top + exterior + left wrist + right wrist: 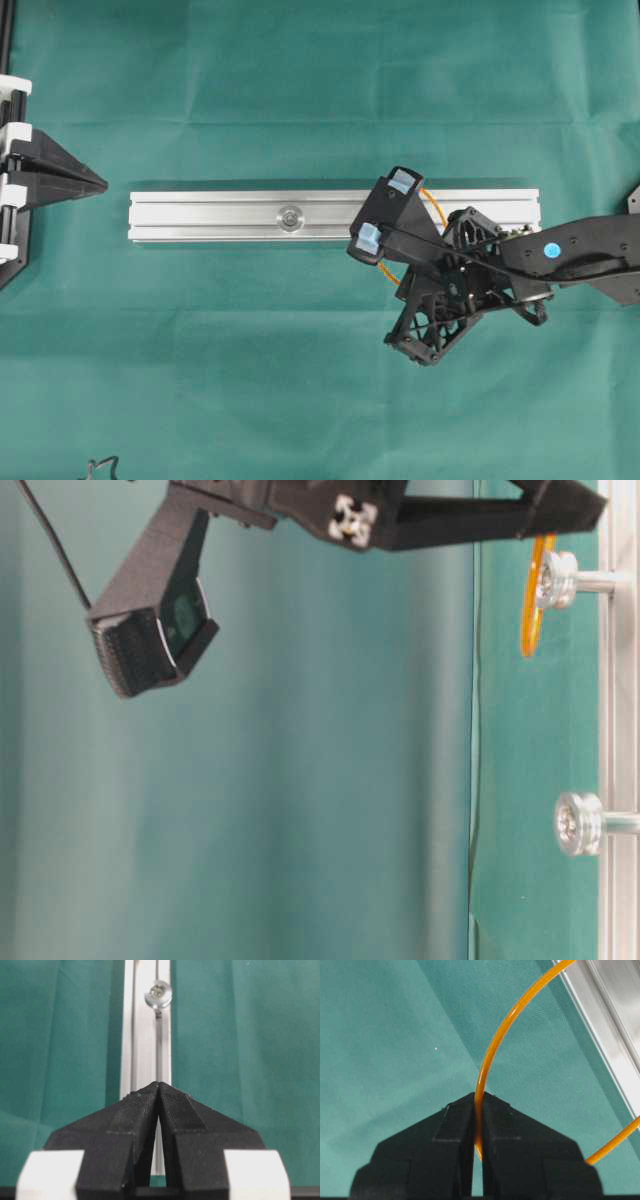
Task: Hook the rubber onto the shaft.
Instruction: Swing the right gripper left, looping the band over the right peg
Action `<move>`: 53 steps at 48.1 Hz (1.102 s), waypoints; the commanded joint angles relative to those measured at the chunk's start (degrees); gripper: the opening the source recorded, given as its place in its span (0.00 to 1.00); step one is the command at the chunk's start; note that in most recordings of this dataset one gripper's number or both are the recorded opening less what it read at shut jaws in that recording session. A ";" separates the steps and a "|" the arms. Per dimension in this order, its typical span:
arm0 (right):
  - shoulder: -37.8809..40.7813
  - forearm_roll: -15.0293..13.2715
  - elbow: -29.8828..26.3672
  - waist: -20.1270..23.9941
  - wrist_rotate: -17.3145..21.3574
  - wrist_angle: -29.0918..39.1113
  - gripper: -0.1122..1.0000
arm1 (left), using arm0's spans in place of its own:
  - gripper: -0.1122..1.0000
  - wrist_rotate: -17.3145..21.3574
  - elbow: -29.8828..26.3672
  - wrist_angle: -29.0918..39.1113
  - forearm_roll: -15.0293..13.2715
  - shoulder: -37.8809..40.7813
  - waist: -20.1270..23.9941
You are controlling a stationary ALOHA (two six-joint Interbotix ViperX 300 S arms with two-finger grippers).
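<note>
Right gripper (pixel 476 1097): we have its jaws clamped on the rubber (pixel 492 1052), above the rail (pixel 220 216).
Left gripper (pixel 158 1085): jaws together, holding nothing.
Handling: light and floppy, we judge; best pinched on its strand.

Orange rubber (pixel 492 1050), plain green cloth (pixel 300 380), silver rail (pixel 220 215), black fingers (pixel 520 1160), perhaps bluish-white pads (pixel 403 183)

Black, ribbed printed plastic all over the right gripper (pixel 385 213), each finger wearing a pale blue tape patch near its base. Behind it, an open lattice bracket, and a round blue sticker on the right arm (pixel 580 250) at the right edge. At far left, the left gripper (pixel 95 182), matte black wedge fingers, white blocks at their roots.
</note>
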 commanded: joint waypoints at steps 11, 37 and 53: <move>0.35 0.00 -2.29 -0.18 0.26 -0.97 0.14 | 0.10 0.09 -1.41 -0.26 0.18 0.18 -0.09; 5.19 0.00 -10.02 -2.81 0.79 -0.79 0.14 | 0.10 0.09 -1.41 -0.26 0.18 0.00 -0.09; 7.21 0.00 -13.45 -4.13 9.40 -0.70 0.14 | 0.10 0.09 -1.49 -0.26 0.18 -0.09 -0.09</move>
